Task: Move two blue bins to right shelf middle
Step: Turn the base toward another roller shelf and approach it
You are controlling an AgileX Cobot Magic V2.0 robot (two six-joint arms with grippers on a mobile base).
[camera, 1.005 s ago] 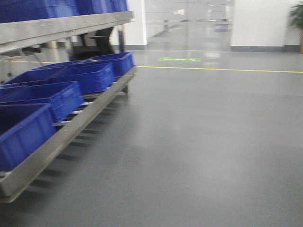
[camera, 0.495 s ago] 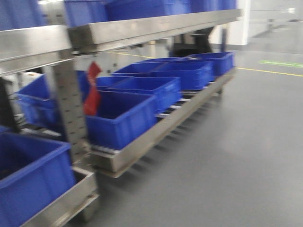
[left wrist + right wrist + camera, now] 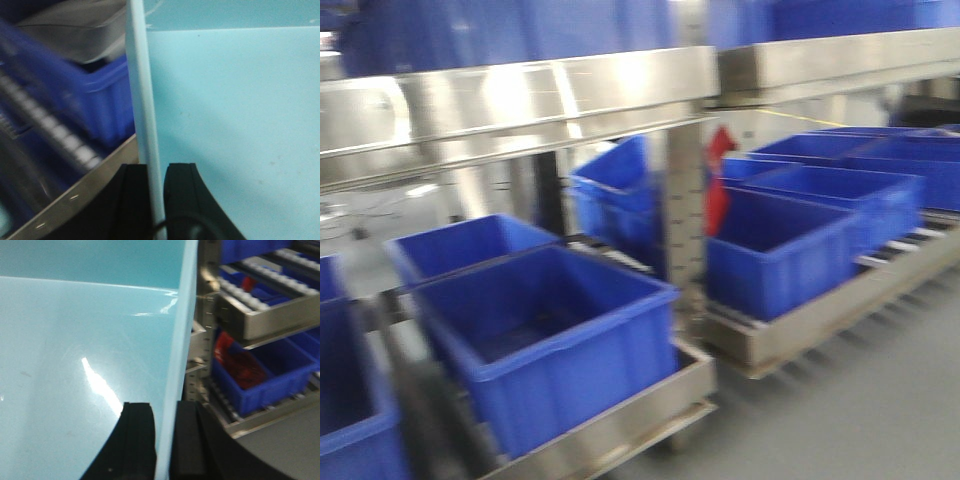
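Note:
A blue bin, pale turquoise in both wrist views, fills them from the inside. My left gripper is shut on its thin left wall. My right gripper is shut on its right wall. Neither gripper nor this bin appears in the front view. There, two steel racks stand close ahead, and the right rack's middle tier shows its shiny front rail at the upper right. More blue bins sit on the lower tiers.
A perforated steel post separates the two racks. A red object lies in a blue bin on the low tier, under roller tracks. Grey floor lies at the lower right.
The front view has swung from open floor onto the racks, which now stand close and fill the frame. The rack post and red object have shifted to the right.

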